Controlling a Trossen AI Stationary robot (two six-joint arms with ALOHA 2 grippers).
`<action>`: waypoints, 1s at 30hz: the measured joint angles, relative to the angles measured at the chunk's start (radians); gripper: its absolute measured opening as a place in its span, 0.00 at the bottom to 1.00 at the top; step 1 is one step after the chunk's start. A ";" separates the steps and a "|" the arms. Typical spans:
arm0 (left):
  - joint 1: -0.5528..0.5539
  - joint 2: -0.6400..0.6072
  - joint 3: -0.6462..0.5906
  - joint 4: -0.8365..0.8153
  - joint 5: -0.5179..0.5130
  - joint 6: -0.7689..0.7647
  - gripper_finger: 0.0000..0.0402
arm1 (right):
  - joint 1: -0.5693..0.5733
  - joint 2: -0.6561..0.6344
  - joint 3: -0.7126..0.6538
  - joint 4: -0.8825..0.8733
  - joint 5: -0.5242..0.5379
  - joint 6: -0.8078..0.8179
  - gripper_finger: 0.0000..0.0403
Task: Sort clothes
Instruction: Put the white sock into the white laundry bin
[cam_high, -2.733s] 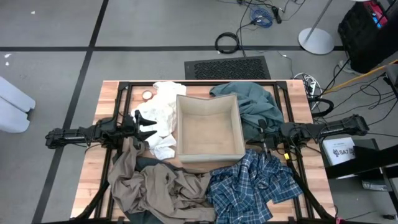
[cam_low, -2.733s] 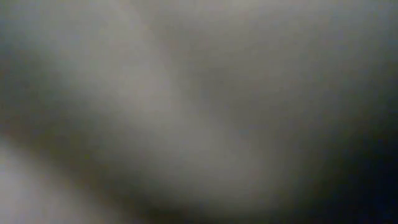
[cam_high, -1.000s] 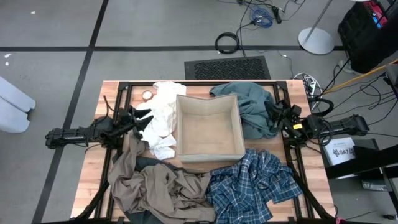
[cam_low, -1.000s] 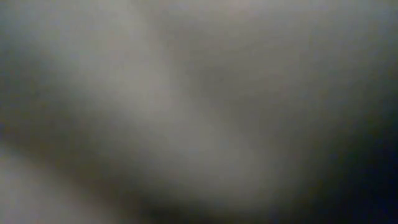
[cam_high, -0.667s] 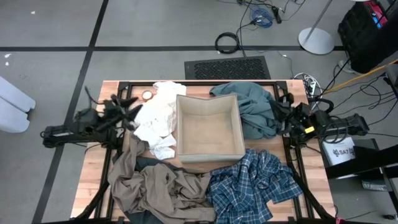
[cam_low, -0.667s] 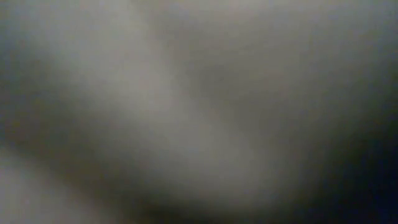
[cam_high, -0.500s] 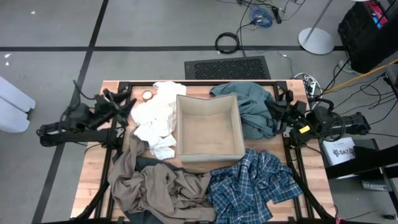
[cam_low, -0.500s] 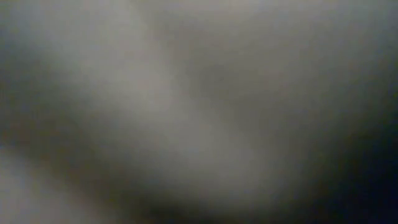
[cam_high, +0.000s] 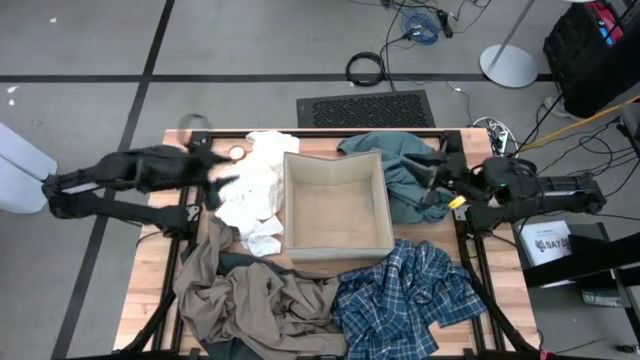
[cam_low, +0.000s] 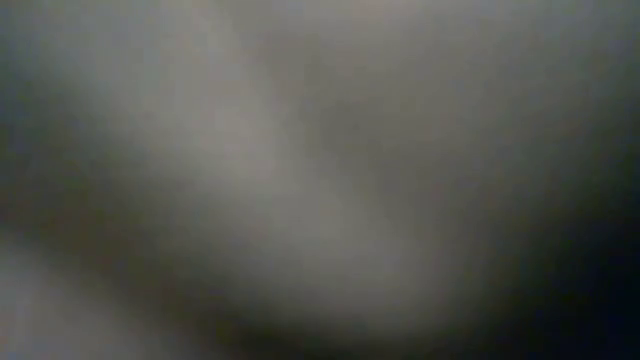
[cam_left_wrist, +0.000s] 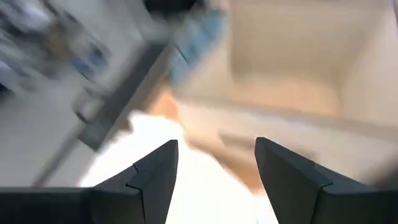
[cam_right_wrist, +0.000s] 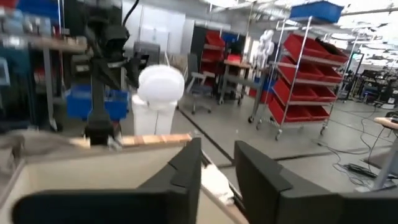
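- On the wooden table (cam_high: 150, 270), seen from above, a square beige cardboard box (cam_high: 336, 212) stands in the middle with the clothes spread around it
- White garment (cam_high: 252, 190) lies against the box's left wall; teal-grey garment (cam_high: 405, 172) lies at the box's far right corner; blue-and-white plaid garment (cam_high: 405, 300) lies at the near right; khaki-tan garment (cam_high: 240, 300) lies at the near left, its edge meeting the plaid one
- Left gripper (cam_high: 215, 168) hangs over the far left part of the table, at the left edge of the white garment; the overhead picture is smeared there
- Left wrist view gives what the overhead does not: the two dark fingers (cam_left_wrist: 155, 177) stand wide apart with nothing between them, white fabric (cam_left_wrist: 186, 193) beneath and the box (cam_left_wrist: 298, 93) ahead
- Right gripper (cam_high: 432, 180) sits over the right side of the teal-grey garment, beside the box's right wall
- Right wrist view shows its fingers (cam_right_wrist: 186, 168) with a narrow gap and nothing held, looking across the box rim (cam_right_wrist: 93, 165) to the room: red shelving (cam_right_wrist: 305, 81) and a white round-topped thing (cam_right_wrist: 160, 84)
- Low view is a grey blur and tells nothing
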 joint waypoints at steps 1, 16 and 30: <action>0.000 0.035 0.014 -0.050 0.051 -0.009 0.56 | 0.000 0.012 0.002 -0.002 0.000 0.000 0.25; -0.003 0.223 -0.155 -0.244 0.267 0.013 0.56 | -0.012 0.050 0.080 -0.186 -0.007 0.089 0.45; -0.003 0.222 -0.388 -0.035 0.300 0.014 0.56 | -0.012 0.056 0.080 -0.209 -0.008 0.090 0.45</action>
